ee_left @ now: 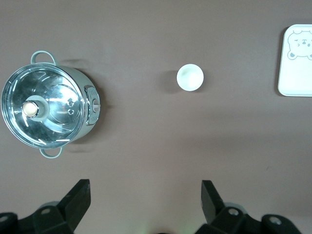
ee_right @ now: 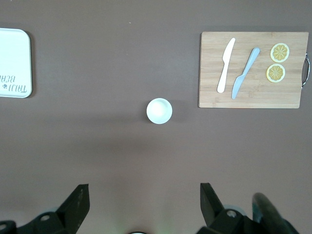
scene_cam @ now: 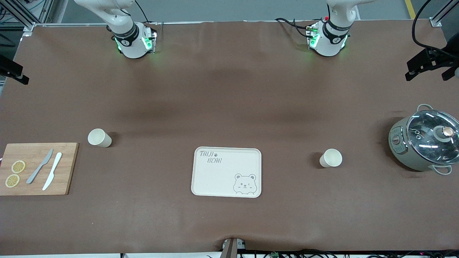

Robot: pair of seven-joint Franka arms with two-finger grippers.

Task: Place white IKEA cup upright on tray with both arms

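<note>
Setting: a robotics lab is indicated.
Frame: aluminium rails are seen at the table corners.
Surface: the table is covered by a brown mat.
Floor: grey flooring with yellow tape is seen.
Wiring: loose cables are seen.

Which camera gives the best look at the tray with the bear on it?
The front view: the whole tray shows there, with its lettering and bear face, between the two cups. The left wrist view catches only its bear corner at the frame edge. The right wrist view catches only its lettered end.
</note>
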